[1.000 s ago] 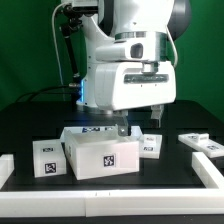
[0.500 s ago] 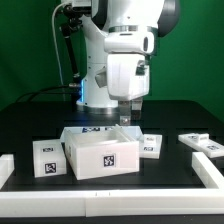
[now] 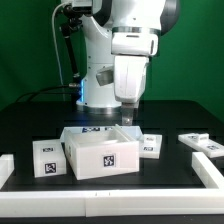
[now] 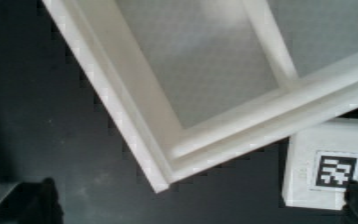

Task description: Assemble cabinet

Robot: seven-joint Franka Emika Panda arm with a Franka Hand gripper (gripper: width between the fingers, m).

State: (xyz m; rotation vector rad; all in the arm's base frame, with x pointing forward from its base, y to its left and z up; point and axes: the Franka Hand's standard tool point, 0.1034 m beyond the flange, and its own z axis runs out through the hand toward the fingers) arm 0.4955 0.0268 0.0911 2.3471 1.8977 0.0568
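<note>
The cabinet (image 3: 100,152) is a large white box on the black table, with a fiducial tag on its front face. In the wrist view its framed panel (image 4: 137,112) with a grey inset fills most of the picture, and one corner points toward the jaws. My gripper (image 3: 127,119) hangs just above the cabinet's back corner at the exterior view's right. In the wrist view my gripper (image 4: 194,205) shows dark fingertips (image 4: 23,200) far apart over bare table, holding nothing.
A small white tagged cube (image 3: 46,158) sits at the exterior view's left. A small tagged white piece (image 3: 150,145) lies right of the cabinet and shows in the wrist view (image 4: 336,170). Flat white parts (image 3: 202,143) lie far right. The marker board (image 3: 92,130) lies behind the cabinet. White rails (image 3: 213,172) border the table.
The hand has rotated about its vertical axis, from broadside to narrow as seen in the exterior view, staying over the cabinet's back right corner. The cabinet and loose parts have not moved.
</note>
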